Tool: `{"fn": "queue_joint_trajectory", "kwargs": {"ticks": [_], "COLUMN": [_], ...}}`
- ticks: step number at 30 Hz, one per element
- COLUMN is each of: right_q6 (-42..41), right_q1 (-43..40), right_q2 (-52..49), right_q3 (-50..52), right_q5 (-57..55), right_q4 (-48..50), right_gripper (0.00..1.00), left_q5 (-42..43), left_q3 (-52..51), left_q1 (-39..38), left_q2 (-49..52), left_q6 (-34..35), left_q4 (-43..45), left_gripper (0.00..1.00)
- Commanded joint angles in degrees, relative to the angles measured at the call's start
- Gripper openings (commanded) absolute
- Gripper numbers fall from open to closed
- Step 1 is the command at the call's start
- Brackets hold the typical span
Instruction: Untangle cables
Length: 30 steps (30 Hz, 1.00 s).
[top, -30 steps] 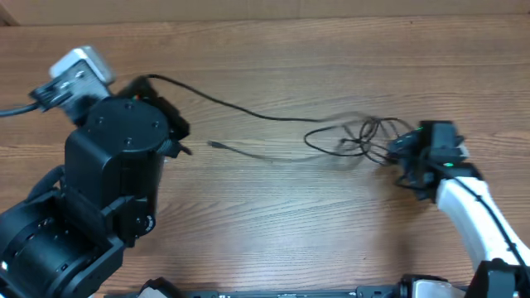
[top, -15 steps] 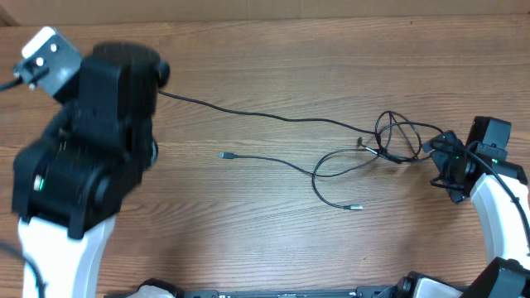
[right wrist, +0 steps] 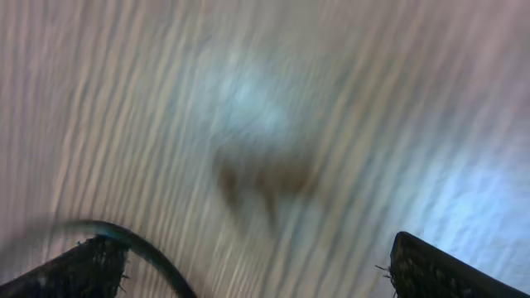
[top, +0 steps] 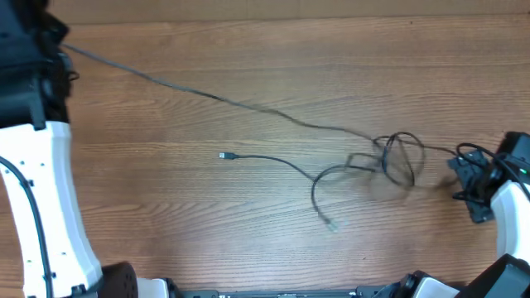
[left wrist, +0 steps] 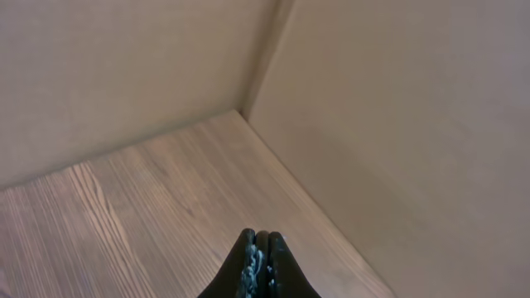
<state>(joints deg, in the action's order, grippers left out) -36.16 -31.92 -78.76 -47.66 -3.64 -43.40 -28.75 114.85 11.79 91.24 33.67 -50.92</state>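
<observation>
The cables (top: 397, 157) lie on the wooden table, looped into a loose knot at centre right. One strand (top: 207, 93) runs taut from the knot to the far left corner, where it ends at my left gripper (top: 56, 51). In the left wrist view that gripper (left wrist: 261, 248) is shut and the strand itself does not show. Another cable (top: 273, 160) curves from a small plug (top: 224, 155) toward the knot, with a loose end (top: 330, 222) near the front. My right gripper (top: 465, 175) stands open just right of the knot. In the blurred right wrist view (right wrist: 261, 273) a dark strand (right wrist: 141, 248) passes by its left finger.
Cardboard walls (left wrist: 397, 124) meet in a corner close ahead of the left gripper. The left arm's white link (top: 50, 207) stretches along the table's left edge. The right arm's white link (top: 509, 207) sits at the right edge.
The left arm has swung up into the far left corner, drawing one strand taut. The right gripper has backed off to the right, and the knot has slid right and loosened.
</observation>
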Motion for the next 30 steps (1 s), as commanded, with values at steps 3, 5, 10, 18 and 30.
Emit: {"fn": "queue_joint_trajectory", "kwargs": {"ticks": [3,5,10,18,30], "right_q6": [0.87,0.92,3.1,3.52,3.67], "right_q1": [-5.6,-6.84,-6.67,-6.67,-6.67], "right_q2": [0.96,0.96,0.96,0.96,0.96], "right_q3": [-1.44,-1.44,-1.44,-1.44,-1.42], "right_q5": [-3.3,-1.9,3.8,7.43,10.25], "right_q4": [0.11,0.17,-0.24,-3.85,-6.71], "right_gripper": [1.0,1.0,1.0,1.0,1.0], "left_q5": [2.25,4.52,8.0,0.09,-37.35], "left_q3": [1.25,1.27,1.25,1.25,1.25], "left_q1": [8.94,11.41,12.11,12.74,17.62], "left_q2": [3.41,4.61,8.07,15.32,17.53], "left_q6": [-4.96,-3.34,-4.11,-19.3,-36.17], "left_q4": [3.56,3.93,8.7,20.37,47.87], "left_gripper": [0.04,0.04,0.04,0.04,0.04]}}
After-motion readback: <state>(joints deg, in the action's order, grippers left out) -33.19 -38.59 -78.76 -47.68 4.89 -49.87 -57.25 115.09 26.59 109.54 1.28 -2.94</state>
